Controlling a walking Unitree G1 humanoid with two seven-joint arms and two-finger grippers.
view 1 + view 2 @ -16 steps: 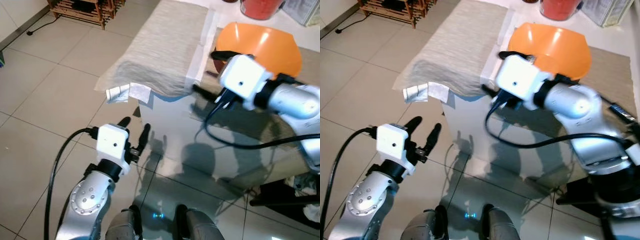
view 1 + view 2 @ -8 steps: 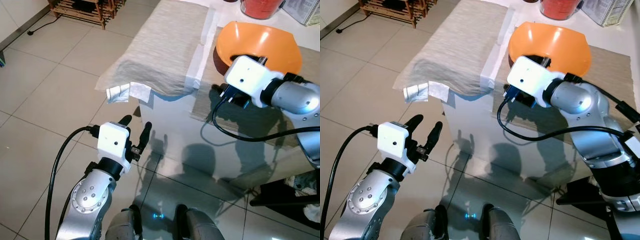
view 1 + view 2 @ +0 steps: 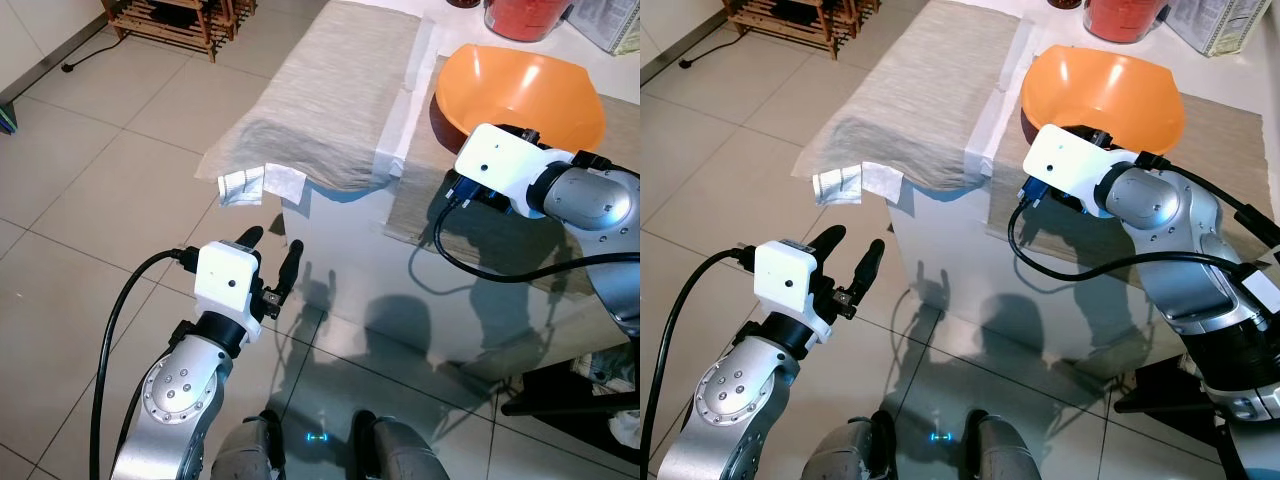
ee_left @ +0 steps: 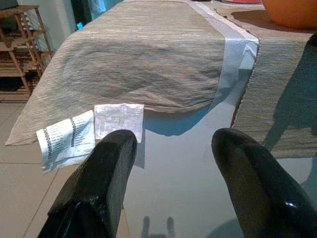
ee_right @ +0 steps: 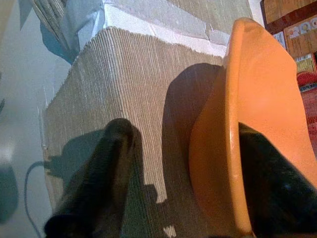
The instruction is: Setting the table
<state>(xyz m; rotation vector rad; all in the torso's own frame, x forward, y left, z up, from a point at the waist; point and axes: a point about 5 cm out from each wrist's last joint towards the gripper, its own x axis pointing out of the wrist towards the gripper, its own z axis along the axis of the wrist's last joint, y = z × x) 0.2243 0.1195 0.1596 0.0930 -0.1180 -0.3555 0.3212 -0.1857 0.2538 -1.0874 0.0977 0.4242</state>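
An orange bowl [image 3: 530, 85] stands on a beige woven placemat [image 3: 415, 195] on the white table [image 3: 350, 250]. My right gripper [image 5: 183, 129] is open at the bowl's near rim. One black finger [image 5: 106, 163] is outside over the placemat and the other [image 5: 277, 173] is inside the bowl [image 5: 257, 109]. A white wrist box hides the fingers in the eye views. My left gripper [image 3: 272, 243] hangs open and holds nothing, low in front of the table's near left corner. A grey striped cloth [image 3: 340, 90] lies beside the placemat, its edge with white labels [image 3: 250, 185] draped over the table's side.
A red container [image 3: 525, 15] and a printed box [image 3: 612, 20] stand at the table's far edge behind the bowl. A wooden rack [image 3: 170, 15] sits on the tiled floor at the far left. A dark chair base [image 3: 570, 400] is at the lower right.
My right gripper has swung right from the cloth's edge to the bowl's near rim and now straddles it. The left arm has stayed still.
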